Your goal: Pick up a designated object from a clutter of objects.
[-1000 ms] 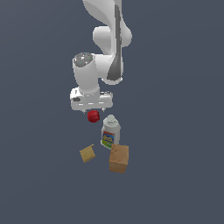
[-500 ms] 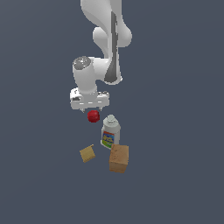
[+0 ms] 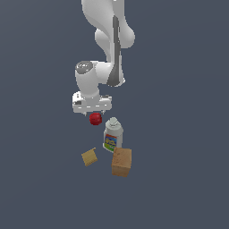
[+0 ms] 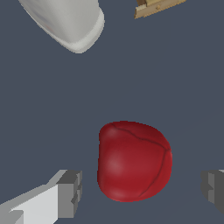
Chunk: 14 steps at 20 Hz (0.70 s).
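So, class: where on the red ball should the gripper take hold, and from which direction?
Grip the red ball across its widest middle, coming straight down from above. The gripper is open with a finger on either side, and the bottle stands apart.

red ball: glossy red, darker creases
bottle: white, label in yellow, blue, red, green
flat block: tan
wooden cube: tan-brown, mottled grain
gripper: white, grey pads
floor: slate blue-grey
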### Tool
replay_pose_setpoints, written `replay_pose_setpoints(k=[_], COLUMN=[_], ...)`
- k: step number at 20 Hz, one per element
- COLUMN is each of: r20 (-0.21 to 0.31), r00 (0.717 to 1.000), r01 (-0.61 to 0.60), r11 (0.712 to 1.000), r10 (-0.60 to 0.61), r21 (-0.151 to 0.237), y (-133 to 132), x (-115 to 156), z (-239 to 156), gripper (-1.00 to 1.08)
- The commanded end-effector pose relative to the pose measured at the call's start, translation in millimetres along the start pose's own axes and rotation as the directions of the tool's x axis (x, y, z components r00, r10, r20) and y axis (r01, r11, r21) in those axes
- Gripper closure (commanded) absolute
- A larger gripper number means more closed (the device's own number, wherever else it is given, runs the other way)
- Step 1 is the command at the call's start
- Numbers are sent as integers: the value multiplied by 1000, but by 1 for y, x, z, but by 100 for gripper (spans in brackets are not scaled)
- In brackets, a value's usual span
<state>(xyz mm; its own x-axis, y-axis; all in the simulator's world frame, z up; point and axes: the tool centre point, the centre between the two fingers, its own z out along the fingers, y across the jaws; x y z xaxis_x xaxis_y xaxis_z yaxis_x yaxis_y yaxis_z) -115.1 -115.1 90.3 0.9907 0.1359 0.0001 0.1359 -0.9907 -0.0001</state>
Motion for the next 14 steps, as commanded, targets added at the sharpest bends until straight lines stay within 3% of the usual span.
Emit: replay_pose_setpoints(k=[1,12,13,14], r20=[1,1,1,1], r00=[1000,1000,1000,1000], r01=[0,1,1,1], r11=[1000,1000,1000,1000], r10=[0,-1,-1,-1], r21=[0,-1,-1,-1], y=[0,0,0,0], x=[-1,-2,-2,-2], z=[9,37,37,37], gripper=[-92,-92,108,108])
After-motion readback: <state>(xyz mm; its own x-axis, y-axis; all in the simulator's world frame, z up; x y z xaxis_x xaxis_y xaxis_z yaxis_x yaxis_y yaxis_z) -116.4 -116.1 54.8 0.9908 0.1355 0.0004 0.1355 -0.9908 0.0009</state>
